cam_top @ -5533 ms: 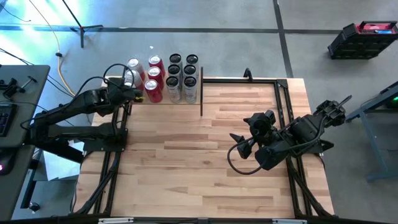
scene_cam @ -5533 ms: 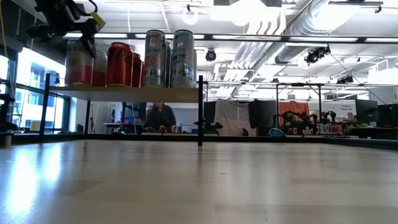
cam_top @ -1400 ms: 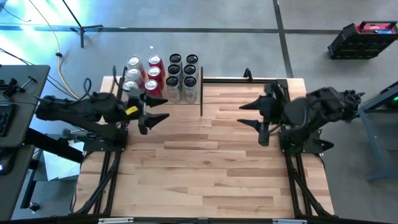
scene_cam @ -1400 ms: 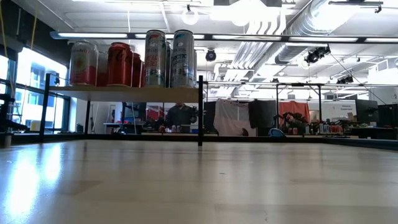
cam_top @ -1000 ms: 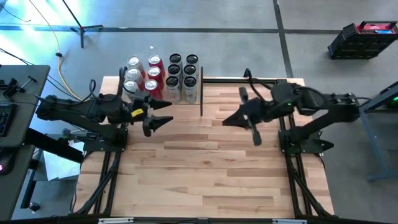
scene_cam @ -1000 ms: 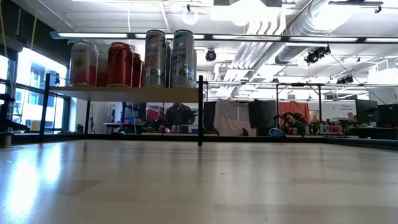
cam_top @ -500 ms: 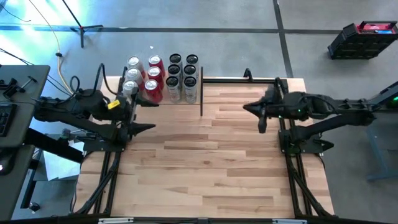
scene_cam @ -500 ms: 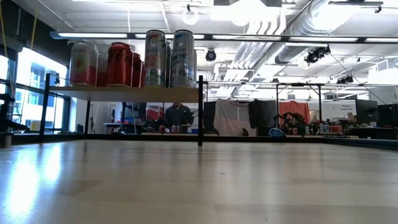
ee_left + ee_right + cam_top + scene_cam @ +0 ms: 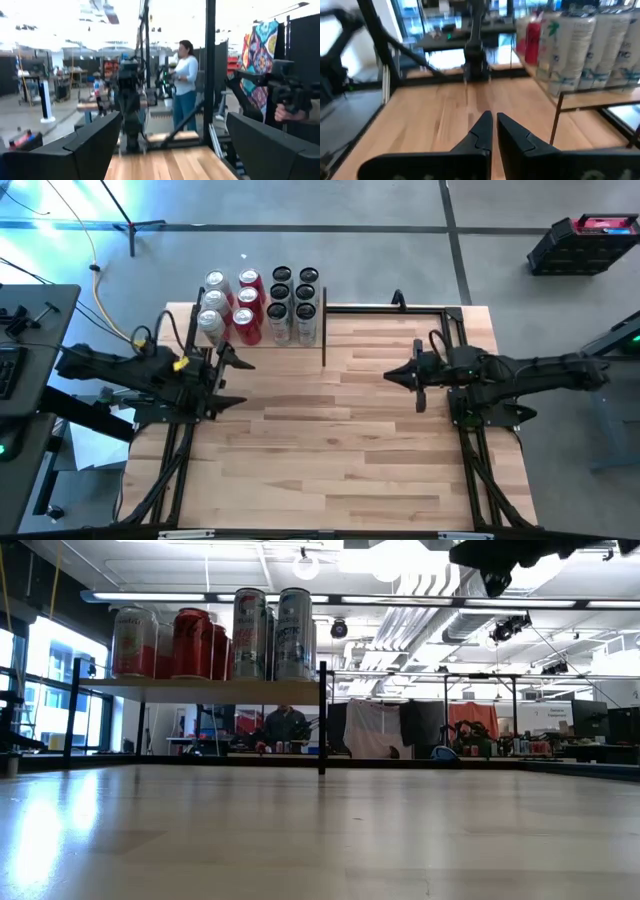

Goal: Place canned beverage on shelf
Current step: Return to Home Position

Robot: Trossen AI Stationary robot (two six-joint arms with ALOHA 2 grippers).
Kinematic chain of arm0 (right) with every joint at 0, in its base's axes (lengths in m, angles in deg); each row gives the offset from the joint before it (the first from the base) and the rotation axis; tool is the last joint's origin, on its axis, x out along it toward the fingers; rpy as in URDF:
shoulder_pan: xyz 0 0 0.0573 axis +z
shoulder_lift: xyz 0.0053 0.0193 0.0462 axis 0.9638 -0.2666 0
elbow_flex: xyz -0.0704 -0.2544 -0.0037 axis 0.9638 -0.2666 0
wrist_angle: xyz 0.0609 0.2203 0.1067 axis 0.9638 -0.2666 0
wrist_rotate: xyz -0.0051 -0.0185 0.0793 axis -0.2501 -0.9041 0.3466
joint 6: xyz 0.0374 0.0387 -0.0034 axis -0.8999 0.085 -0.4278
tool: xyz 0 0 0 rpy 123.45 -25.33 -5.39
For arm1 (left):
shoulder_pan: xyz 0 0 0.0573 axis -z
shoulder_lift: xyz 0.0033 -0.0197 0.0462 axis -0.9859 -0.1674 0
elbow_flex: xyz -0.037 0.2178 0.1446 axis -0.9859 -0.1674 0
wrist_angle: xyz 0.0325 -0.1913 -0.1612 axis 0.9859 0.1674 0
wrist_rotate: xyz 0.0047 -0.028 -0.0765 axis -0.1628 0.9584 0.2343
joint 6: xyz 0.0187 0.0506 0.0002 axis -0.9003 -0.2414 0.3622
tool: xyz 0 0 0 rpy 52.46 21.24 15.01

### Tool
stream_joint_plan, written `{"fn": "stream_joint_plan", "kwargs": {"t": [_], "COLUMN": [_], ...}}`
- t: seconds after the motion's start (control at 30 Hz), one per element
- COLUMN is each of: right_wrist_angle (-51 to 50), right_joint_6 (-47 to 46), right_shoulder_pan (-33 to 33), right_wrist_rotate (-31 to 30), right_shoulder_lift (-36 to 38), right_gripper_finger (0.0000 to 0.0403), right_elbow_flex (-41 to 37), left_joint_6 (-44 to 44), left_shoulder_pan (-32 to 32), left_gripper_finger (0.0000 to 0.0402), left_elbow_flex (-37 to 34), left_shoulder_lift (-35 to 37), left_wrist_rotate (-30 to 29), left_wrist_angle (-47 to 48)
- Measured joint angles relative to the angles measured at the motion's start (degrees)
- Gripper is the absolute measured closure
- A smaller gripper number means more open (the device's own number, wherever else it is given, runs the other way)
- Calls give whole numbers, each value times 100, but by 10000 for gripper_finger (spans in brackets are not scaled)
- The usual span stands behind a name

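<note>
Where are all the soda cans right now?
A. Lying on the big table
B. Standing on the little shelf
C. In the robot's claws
B: the cans stand upright in rows on the shelf, and both the left gripper and the right gripper hold nothing.

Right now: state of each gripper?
Left gripper: open, empty.
Right gripper: shut, holding nothing.

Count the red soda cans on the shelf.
3, in one column on the shelf, between the pink cans and the silver cans: back red can, middle red can, front red can. None looks hidden from above.
</note>
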Motion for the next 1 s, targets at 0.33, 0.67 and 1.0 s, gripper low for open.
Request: {"fn": "stream_joint_plan", "kwargs": {"t": [0.33,0.67,1.0], "right_wrist_angle": [1231,1530,1621], "right_joint_6": [90,191,-295], "right_shoulder_pan": [-513,-592,-590], "right_wrist_rotate": [195,-249,-546], "right_shoulder_lift": [1389,2593,3502], "right_gripper_finger": [394,394,394], "right_elbow_flex": [-1529,-2481,-3254], "left_joint_6": [437,689,879], "left_shoulder_pan": [10,-1,-463], "left_gripper_finger": [50,50,50], "left_elbow_flex": [-1267,-2391,-2701], "left_shoulder_lift": [590,781,1308], "left_wrist_rotate": [-123,-205,315], "left_wrist_angle": [-262,-1185,-1207]}}
